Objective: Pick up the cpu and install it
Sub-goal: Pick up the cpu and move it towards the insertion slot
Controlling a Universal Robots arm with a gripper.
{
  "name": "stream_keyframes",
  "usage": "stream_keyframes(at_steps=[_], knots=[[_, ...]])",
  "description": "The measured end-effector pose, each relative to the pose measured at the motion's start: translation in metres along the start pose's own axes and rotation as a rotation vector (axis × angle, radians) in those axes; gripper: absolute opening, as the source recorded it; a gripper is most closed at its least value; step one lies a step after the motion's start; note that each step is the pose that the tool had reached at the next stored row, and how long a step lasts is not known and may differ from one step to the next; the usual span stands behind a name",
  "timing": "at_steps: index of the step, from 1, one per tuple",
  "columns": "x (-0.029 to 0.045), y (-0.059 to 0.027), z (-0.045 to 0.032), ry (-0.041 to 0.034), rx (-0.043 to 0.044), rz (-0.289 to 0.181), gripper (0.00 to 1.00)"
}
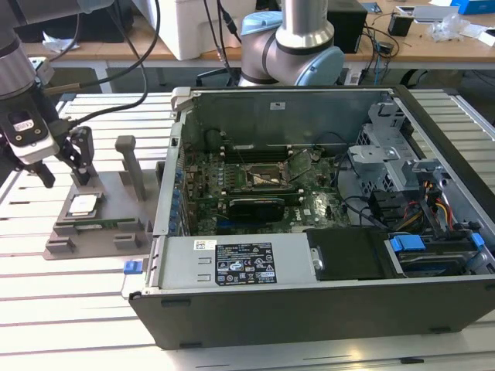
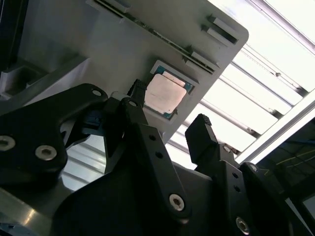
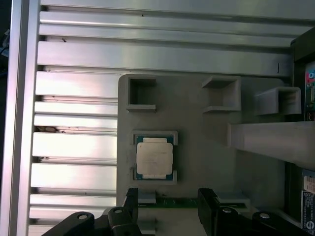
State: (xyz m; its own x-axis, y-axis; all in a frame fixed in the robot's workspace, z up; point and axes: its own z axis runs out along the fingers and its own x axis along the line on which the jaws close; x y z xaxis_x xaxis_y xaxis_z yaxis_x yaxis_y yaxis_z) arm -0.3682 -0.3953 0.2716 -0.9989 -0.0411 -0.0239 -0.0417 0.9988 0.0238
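The cpu (image 1: 83, 205) is a small square chip with a silvery top. It lies flat in a recess of the grey holder block (image 1: 104, 193), at the exterior view's left. Both wrist views show the cpu (image 2: 166, 93) (image 3: 154, 158) in its recess. My gripper (image 1: 66, 178) hangs just above the holder, slightly off from the chip. It is open, with nothing between its black fingers (image 3: 209, 204). In the second wrist view the gripper (image 2: 170, 108) stands apart from the chip, not touching it. The motherboard's bare socket (image 1: 259, 178) lies inside the open computer case (image 1: 325, 309).
The holder block carries an upright post (image 1: 131, 166) and a green strip in a slot (image 3: 177, 201). A black expansion card (image 1: 255, 207) sits below the socket. Cables and drive bays (image 1: 418, 224) fill the case's right side. The table is ribbed aluminium (image 1: 69, 301).
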Motion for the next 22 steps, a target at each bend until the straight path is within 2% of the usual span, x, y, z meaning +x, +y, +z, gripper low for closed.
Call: stream_keyframes(at_steps=[22], knots=[[0.0004,-0.0004,0.0146,0.0,0.0,0.0,0.6]])
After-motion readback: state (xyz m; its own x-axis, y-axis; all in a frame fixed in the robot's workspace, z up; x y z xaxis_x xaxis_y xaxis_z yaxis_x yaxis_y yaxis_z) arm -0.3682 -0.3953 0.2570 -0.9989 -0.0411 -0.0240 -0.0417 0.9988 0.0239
